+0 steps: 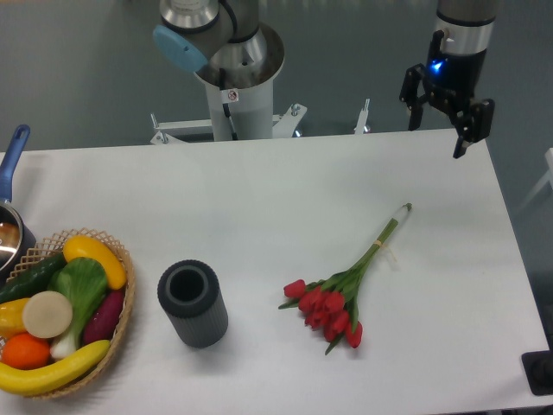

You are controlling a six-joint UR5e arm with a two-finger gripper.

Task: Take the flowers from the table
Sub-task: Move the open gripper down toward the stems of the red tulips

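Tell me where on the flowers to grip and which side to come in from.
Grip the flowers on the bundled stems, about midway, near the pale tie. They lie flat on the table, stems running up-right, buds down-left. Probably best to bring the gripper, now open above the far right edge, straight down with fingers closing across the stems. The buds look bulky and easily crushed.

Arm's upper links ran out of the top edge; only the base column (235,73) and wrist section above the claw (442,111) showed. Tabletop (285,186) cut at bottom and left edges. Wicker basket (121,303) clipped at left; banana (54,370) and orange (24,350) partly cropped. Blue-handled pot (10,226) mostly beyond left edge, contents unreadable. Dark object (539,372) at lower right corner cropped, unidentifiable. Inside of the grey cylinder (192,303) in shadow. Tie on the flowers (333,303) too small to make out.
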